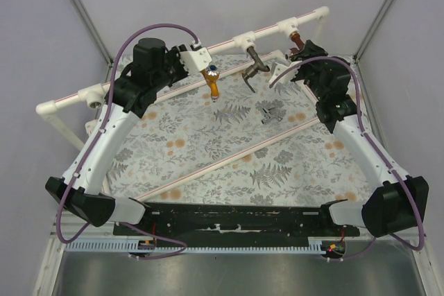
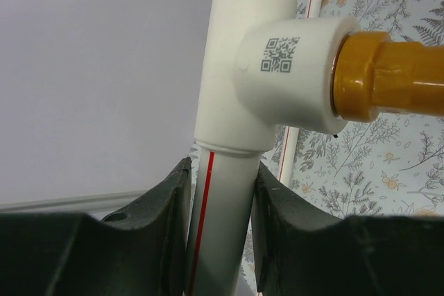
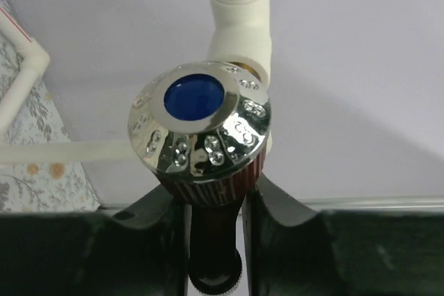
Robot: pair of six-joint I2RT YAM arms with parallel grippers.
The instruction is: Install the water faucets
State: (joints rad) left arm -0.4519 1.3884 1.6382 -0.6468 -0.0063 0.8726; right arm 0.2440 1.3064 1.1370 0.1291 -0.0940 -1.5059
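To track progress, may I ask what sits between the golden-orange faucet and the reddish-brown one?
Top view: a dark grey faucet on the pipe frame, between the golden-orange faucet and the reddish-brown faucet.

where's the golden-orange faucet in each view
top external: golden-orange faucet hangs left of centre, under the back pipe run.
left wrist: golden-orange faucet at the right edge, its end in the T-fitting.
right wrist: not in it; the right gripper holds the reddish-brown faucet there.
shared landmark: the white pipe frame, seen in all three.
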